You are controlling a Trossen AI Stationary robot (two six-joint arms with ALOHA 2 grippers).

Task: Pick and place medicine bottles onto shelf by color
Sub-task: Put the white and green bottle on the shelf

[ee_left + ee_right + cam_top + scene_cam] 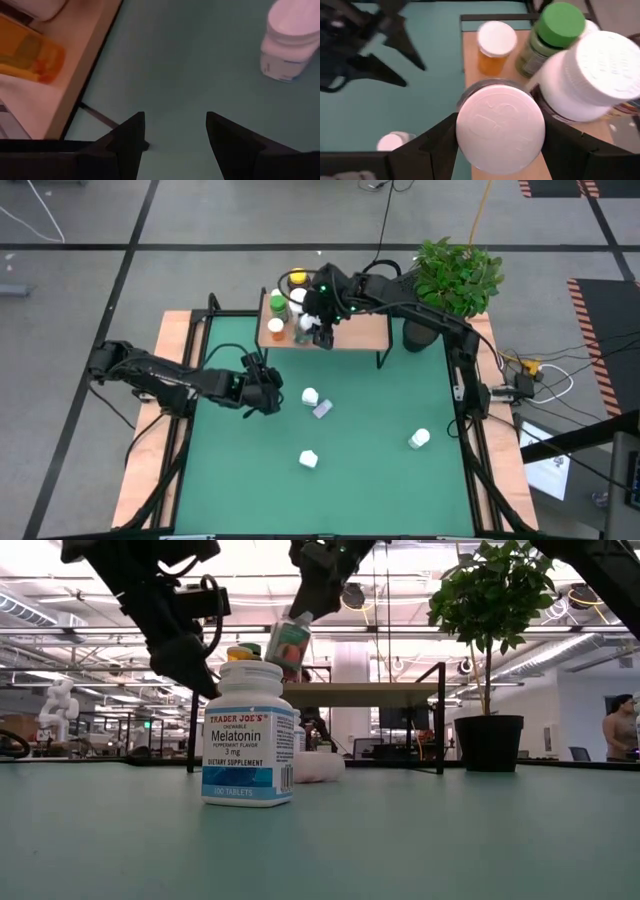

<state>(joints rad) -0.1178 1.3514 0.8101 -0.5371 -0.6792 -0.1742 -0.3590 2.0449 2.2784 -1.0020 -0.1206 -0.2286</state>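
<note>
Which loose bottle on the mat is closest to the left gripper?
The white bottle just right of the left gripper, with the pale lilac bottle beside it. The other two white bottles sit much farther off.

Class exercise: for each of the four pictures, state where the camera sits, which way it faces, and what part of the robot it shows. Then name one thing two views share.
High: overhead, facing down on the green mat; both arms show.
Low: at mat level, facing the Melatonin bottle; arms descend from above.
Left wrist: looks past the open left gripper at the mat.
Right wrist: looks past the right gripper, with a white-capped bottle between its fingers.
Shared: the shelf, high and right wrist.
</note>
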